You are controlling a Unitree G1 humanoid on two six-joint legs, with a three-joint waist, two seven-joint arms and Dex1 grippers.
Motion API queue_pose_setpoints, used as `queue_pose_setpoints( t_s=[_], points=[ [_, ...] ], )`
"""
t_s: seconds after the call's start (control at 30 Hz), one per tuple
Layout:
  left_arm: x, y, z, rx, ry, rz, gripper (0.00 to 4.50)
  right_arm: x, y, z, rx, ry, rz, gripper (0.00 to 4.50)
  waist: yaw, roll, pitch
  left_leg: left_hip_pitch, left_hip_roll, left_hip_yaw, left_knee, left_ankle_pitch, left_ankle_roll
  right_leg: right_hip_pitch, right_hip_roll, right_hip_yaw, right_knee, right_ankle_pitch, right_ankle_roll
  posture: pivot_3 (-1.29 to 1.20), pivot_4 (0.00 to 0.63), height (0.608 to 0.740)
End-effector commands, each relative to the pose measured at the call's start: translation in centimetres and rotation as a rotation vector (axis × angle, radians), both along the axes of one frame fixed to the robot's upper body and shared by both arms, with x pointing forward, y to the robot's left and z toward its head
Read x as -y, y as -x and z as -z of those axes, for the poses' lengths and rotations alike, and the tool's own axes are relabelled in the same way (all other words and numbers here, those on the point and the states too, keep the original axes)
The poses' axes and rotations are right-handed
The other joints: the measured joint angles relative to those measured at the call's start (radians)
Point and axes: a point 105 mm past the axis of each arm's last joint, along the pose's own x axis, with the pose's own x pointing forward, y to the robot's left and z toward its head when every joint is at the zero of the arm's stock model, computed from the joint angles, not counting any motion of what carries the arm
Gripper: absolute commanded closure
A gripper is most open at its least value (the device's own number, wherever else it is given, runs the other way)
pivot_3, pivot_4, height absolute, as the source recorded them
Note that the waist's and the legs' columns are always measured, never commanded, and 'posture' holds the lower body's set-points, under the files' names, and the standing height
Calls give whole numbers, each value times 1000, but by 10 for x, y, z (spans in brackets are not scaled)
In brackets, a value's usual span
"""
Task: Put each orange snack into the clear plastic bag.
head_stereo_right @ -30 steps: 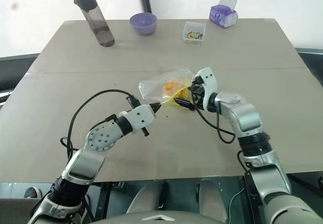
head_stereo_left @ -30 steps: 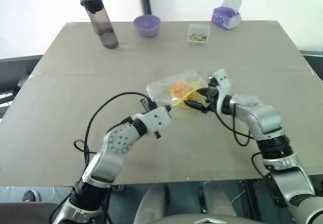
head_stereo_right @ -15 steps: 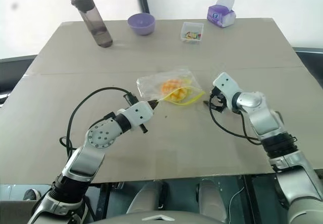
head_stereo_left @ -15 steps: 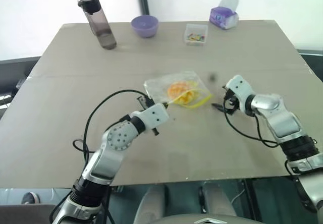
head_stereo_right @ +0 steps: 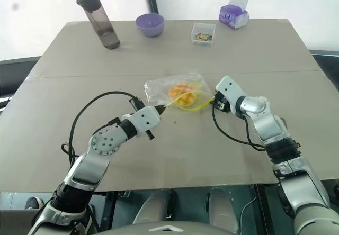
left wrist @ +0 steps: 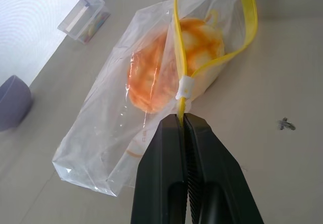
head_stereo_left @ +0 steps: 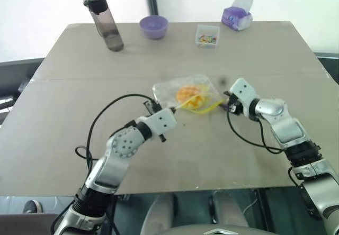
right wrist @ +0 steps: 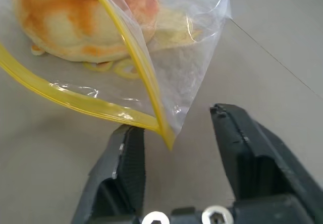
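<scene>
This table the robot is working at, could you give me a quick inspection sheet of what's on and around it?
Surface: tan table, a seam running across it.
Job's things: clear plastic bag lies mid-table, its yellow zip mouth open; an orange snack sits inside.
Clutter: dark water bottle, purple bowl, small clear box of coloured bits, purple tissue box, all along the far edge.
Grippers: left gripper pinches the bag's yellow zip edge; right gripper is open, its fingers either side of the bag's zip corner.
Cables: black cables loop beside both arms.
Surroundings: bright white backdrop, a dark post behind the table.
</scene>
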Motion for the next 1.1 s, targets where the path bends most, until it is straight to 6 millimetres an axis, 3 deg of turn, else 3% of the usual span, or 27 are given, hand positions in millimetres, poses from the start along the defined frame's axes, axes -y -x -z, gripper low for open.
queue_pose_setpoints(
  t_s=[0.03,0.07,0.1,0.3,0.4,0.47,0.6,0.73,0.8,0.9,1.0,1.1],
  points=[
    [-1,2,-5,37,-36,14,4500,-2,-1,-15,59,-13,-18,3768,-1,0,0,0,0,0,0,0,0,0,0,0,0,0,0,0,150,740],
    [-1,1,-5,35,-30,10,4500,-2,-1,-15,60,-15,-18,4304,-1,0,0,0,0,0,0,0,0,0,0,0,0,0,0,0,150,740],
    [-2,1,-5,34,-25,7,4500,-2,-1,-16,62,-17,-18,4432,-1,0,0,0,0,0,0,0,0,0,0,0,0,0,0,0,150,740],
    [-4,-2,-6,40,-30,1,4500,-6,-1,-20,88,-22,-35,4432,-1,0,0,0,0,0,0,0,0,0,0,0,0,0,0,0,150,740],
    [-6,-8,-15,84,-19,-12,4500,-7,-2,-33,128,-50,-42,4432,0,0,0,0,0,0,0,0,0,0,0,0,0,0,0,0,150,740],
    [-7,-14,-30,140,15,-31,4500,-6,-5,-49,179,-82,-40,4432,0,0,0,0,0,0,0,0,0,0,0,0,0,0,0,0,150,740],
    [-10,-25,-81,307,148,-74,4500,6,-8,-92,273,-149,-34,4432,1,0,0,-1,0,0,1,0,0,0,0,0,0,0,0,0,150,740],
    [-2,-25,-104,374,179,-25,4500,18,-5,-106,290,-124,-41,4432,0,0,0,-1,0,-1,0,0,0,0,0,-1,-1,0,0,0,150,740],
    [5,-25,-104,362,167,14,4500,22,0,-110,282,-113,-64,4432,0,0,0,-2,-1,0,0,0,0,0,0,-1,-1,0,0,0,150,740],
    [10,-24,-96,330,145,39,4500,23,8,-105,253,-70,-113,3847,0,0,0,-1,-1,0,0,0,0,0,0,-1,-1,0,0,0,150,740],
    [9,-25,-87,299,125,37,4500,23,26,-87,164,76,-203,2479,0,0,0,-1,-1,0,0,0,0,0,0,-1,-1,0,0,0,150,740],
    [10,-24,-84,288,124,43,4500,17,40,-92,144,108,-270,2479,-3,0,0,-1,0,0,0,0,0,0,0,-1,-1,0,0,0,150,740]
  ],
)
